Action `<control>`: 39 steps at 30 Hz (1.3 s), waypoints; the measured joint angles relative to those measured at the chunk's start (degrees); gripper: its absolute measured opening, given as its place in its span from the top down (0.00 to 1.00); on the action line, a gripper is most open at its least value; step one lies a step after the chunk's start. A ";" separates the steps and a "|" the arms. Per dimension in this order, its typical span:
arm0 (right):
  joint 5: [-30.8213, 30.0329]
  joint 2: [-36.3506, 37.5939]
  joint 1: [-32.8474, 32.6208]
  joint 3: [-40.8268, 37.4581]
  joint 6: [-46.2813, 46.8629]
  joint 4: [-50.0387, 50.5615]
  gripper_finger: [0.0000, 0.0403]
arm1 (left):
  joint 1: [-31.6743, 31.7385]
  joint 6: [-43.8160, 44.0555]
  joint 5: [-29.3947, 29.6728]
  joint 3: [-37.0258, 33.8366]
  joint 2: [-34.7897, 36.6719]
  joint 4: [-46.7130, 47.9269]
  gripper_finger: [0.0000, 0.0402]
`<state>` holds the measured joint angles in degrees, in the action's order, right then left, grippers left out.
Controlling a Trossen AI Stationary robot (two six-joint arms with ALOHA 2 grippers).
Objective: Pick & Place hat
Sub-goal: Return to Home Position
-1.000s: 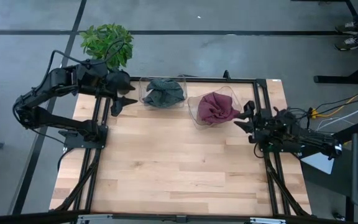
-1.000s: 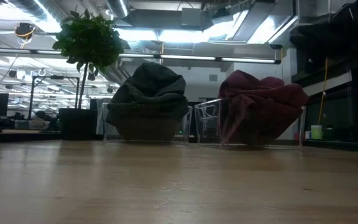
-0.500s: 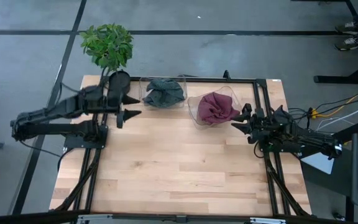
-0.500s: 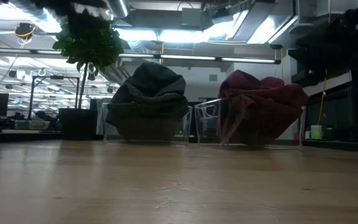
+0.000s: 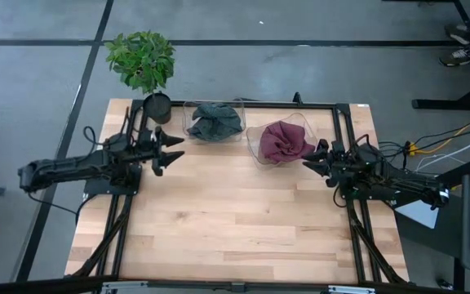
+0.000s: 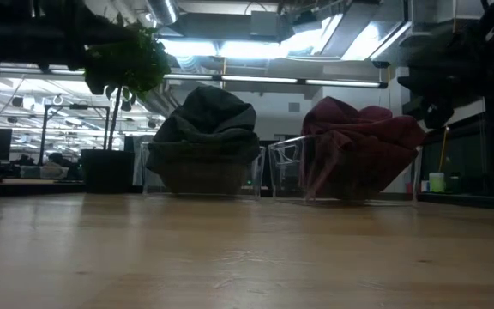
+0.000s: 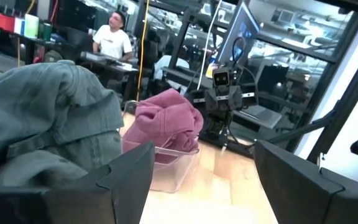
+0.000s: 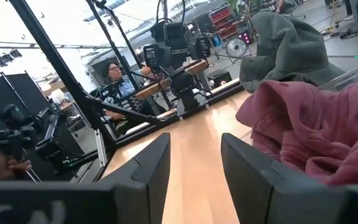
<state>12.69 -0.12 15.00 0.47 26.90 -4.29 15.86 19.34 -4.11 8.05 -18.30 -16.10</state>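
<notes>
Caps binned: crumpled dark grey-green fabric cap (image 5: 215, 121) fills left clear plastic bin (image 5: 190, 113); crumpled red fabric cap (image 5: 282, 140) fills right clear plastic bin (image 5: 254, 149). Both bins sit at back edge of light wooden table (image 5: 235, 220). Left gripper (image 5: 175, 149) over table's left side, fingers spread, empty. Right gripper (image 5: 311, 157) over table's right side, fingers spread, empty.

The left arm (image 5: 72, 167) and right arm (image 5: 390, 181) are matte black, built of slim jointed links and mounted at the counter's (image 5: 219, 220) opposite side edges. Thin black cables (image 5: 87, 135) loop along them. The left claw (image 5: 172, 149) and right claw (image 5: 310, 157) each carry two broad, flat, dark fingers (image 7: 126, 180).
</notes>
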 joint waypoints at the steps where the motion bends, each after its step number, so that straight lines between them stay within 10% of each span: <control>1: -0.01 0.00 0.00 0.00 0.11 0.00 0.65 | 0.00 -0.01 0.13 -0.45 0.70 0.16 0.34; 25: -0.02 -0.04 0.00 0.04 8.65 1.66 0.65 | -0.13 -1.90 -3.08 -7.47 14.68 14.22 0.34; 39: -1.16 -0.11 0.00 0.04 -4.59 1.70 0.65 | -0.87 -2.13 -4.38 -7.47 13.43 14.12 0.33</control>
<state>11.53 -0.23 15.00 0.51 22.30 -2.59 14.98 17.21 -8.49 0.58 -4.86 -1.98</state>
